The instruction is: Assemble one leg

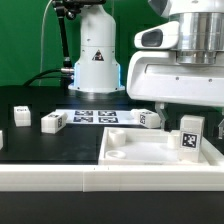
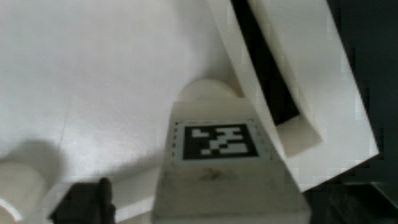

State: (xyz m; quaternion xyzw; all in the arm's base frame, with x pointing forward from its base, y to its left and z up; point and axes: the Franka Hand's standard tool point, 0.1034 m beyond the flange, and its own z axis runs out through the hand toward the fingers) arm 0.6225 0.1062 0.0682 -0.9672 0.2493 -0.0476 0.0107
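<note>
A leg (image 1: 190,135), a small white block with a black-and-white tag, stands upright at the near corner of the white square panel (image 1: 130,150) on the exterior view's right. My gripper (image 1: 186,108) hangs directly over it. In the wrist view the leg (image 2: 217,140) runs up between my fingertips (image 2: 89,200) with its tag facing the camera, and the panel (image 2: 89,90) lies beneath. A strip of panel shows between one finger and the leg, so the jaws stand open around it. The leg's foot is hidden.
Three more loose legs (image 1: 22,115) (image 1: 52,121) (image 1: 150,118) lie on the black table behind the panel. The marker board (image 1: 100,116) lies between them. The arm's white base (image 1: 95,55) stands at the back. A white rail (image 1: 100,178) runs along the front.
</note>
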